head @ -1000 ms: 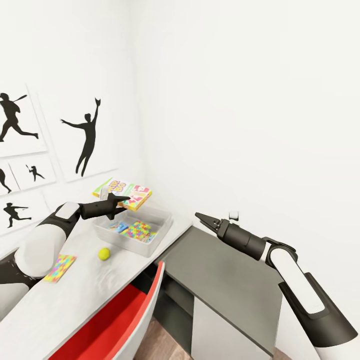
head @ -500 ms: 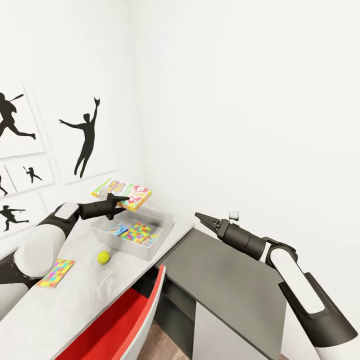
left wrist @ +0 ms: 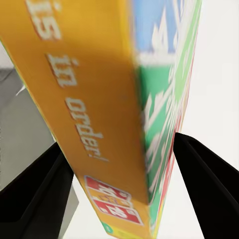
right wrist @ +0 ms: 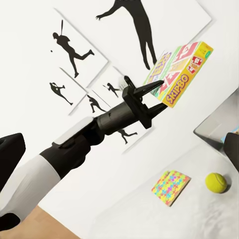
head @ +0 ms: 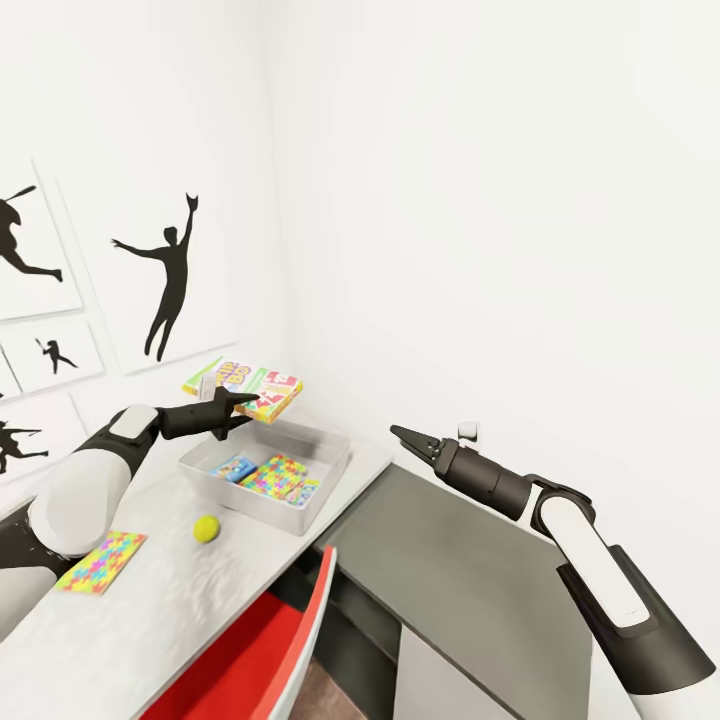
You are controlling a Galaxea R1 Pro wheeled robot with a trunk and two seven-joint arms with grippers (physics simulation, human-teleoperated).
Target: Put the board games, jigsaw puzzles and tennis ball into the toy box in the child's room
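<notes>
White-walled corner room, black sports pictures (head: 170,275) on the wall. A pale table (head: 190,600) runs along it, a lower dark unit (head: 460,560) beside it.

The toy box (head: 318,488) stands at the table's far end and holds a small blue box (head: 232,467) and one mosaic puzzle (head: 282,476).

The Skip-Bo box (head: 245,386) is held level above the bin's far side, clamped by its edge in the left gripper (head: 232,408). It looks like stiff, light card, probably slick; a grip across its thin edge seems adequate.

A second puzzle (head: 100,562) lies flat near the table edge: thin, likely awkward to lift.

The tennis ball (head: 207,527) rests just outside the bin and may roll.

The right gripper (head: 402,434) hovers over the dark unit, jaws wide open, holding nothing.
</notes>
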